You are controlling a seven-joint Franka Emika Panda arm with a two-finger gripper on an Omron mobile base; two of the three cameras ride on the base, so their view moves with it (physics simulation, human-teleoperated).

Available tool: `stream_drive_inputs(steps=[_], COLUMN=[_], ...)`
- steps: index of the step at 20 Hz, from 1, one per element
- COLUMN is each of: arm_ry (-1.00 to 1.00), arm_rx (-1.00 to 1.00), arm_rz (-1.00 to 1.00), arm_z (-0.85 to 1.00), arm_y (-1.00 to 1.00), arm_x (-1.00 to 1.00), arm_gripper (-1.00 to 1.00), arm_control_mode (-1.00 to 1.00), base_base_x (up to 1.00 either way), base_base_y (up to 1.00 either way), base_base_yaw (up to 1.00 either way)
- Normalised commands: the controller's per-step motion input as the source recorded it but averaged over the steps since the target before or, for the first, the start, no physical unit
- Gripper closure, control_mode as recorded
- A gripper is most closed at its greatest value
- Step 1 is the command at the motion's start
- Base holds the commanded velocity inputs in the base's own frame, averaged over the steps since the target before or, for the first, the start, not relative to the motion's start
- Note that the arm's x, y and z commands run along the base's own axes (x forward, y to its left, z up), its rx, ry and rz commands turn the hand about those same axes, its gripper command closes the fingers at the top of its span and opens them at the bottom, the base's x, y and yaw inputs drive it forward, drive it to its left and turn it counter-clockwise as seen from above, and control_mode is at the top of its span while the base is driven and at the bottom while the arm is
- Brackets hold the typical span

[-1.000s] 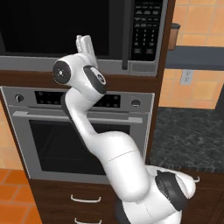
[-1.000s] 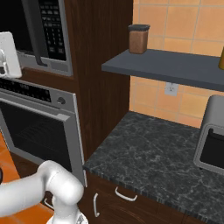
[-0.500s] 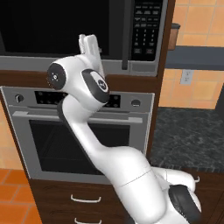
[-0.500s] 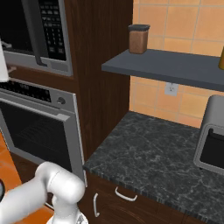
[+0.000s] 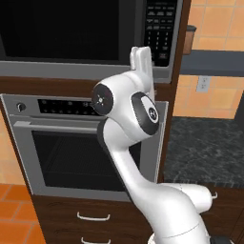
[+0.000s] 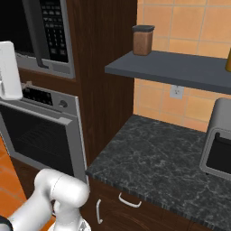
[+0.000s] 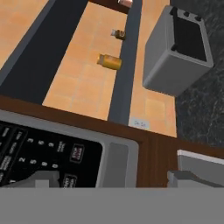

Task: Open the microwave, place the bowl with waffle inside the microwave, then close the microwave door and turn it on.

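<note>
Arm upright before the microwave (image 5: 86,38) keypad (image 5: 159,31) — fingers (image 7: 43,178) spread wide, empty.

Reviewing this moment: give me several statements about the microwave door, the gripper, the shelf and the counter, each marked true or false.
1. The dark glass microwave door in its silver frame is shut. True.
2. The white two-finger gripper is clamped on a striped bowl. False: its jaws stand open and hold nothing, beside the black keypad column.
3. A brown canister with a dark lid stands on the dark grey wall shelf. True.
4. The silver toaster oven sits on the floor. False: it rests on the black speckled stone counter.
5. The large silver oven hangs above the microwave. False: it is below.
</note>
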Motion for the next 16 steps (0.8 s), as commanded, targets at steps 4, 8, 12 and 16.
stream_drive_inputs(steps=[4,8,12,16], arm_ry=[0.05,0.00,0.01,0.03], arm_rx=[-0.01,0.00,0.00,0.00], arm_rz=[0.00,0.00,0.00,0.00], arm_z=[-0.18,0.00,0.08,0.02], arm_y=[-0.31,-0.15,-0.03,0.00], arm_x=[0.24,0.27,0.25,0.41], arm_gripper=[-1.00,-1.00,-1.00,-1.00], arm_control_mode=[-1.00,-1.00,-1.00,-1.00], base_base_x=[0.00,0.00,0.00,0.00], base_base_y=[0.00,0.00,0.00,0.00], base_base_yaw=[0.00,0.00,0.00,0.00])
